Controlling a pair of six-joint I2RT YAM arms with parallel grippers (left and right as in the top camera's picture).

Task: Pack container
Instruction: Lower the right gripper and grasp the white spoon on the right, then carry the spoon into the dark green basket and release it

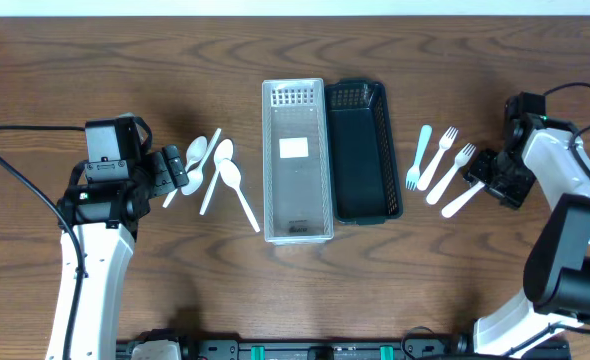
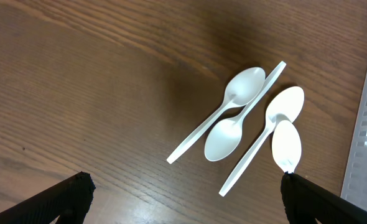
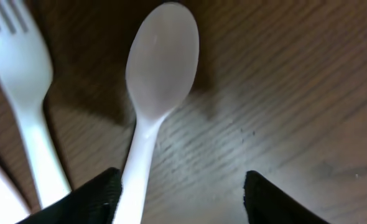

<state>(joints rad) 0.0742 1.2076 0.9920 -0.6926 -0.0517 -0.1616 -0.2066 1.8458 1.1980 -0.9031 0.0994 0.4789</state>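
Overhead: the clear rectangular plastic container (image 1: 297,160), beside a black plastic basket (image 1: 367,150) on the wooden desk (image 1: 75,70), holds no cutlery and lies between both arms, well apart from each, so the first pickup is judged to be still under way. Left wrist: the left end effector (image 2: 185,183) is wide open and empty, with four white plastic spoons (image 2: 233,121) just ahead. Right wrist: the right end effector (image 3: 182,177) is open, gripping nothing. A lone white plastic spoon (image 3: 162,56) runs its handle beside one finger (image 3: 99,196); the next move calls for centring, then closing.
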